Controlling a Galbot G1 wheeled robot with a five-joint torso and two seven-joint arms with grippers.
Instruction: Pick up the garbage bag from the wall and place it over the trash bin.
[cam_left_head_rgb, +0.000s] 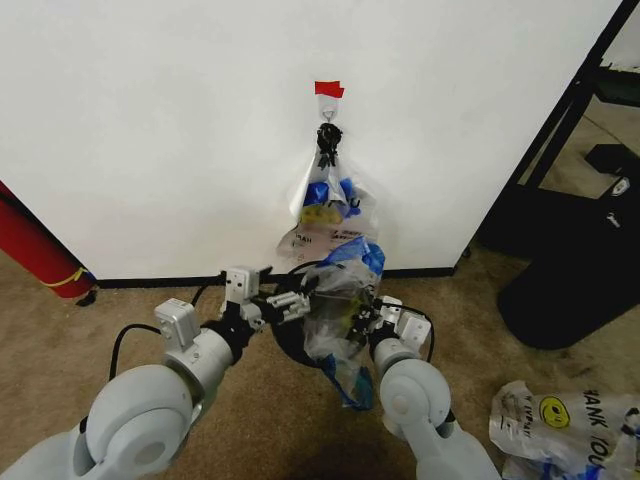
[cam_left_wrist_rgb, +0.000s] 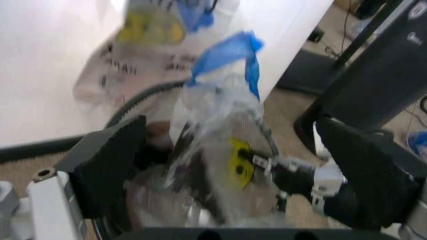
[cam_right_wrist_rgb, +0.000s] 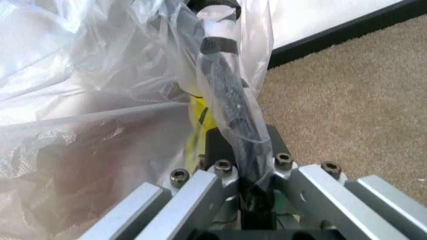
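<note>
Clamped in your right gripper (cam_right_wrist_rgb: 243, 175), jaws together on its film, the garbage bag (cam_left_head_rgb: 338, 320) hangs over the trash bin (cam_left_head_rgb: 290, 345), left gripper (cam_left_wrist_rgb: 227, 165) jaws apart around it; next, spread the mouth.

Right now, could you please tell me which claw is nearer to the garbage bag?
Right. The right claw is shut on the garbage bag, whose plastic drapes over it. The left claw is open close beside the bag, on the robot's left of it.
</note>
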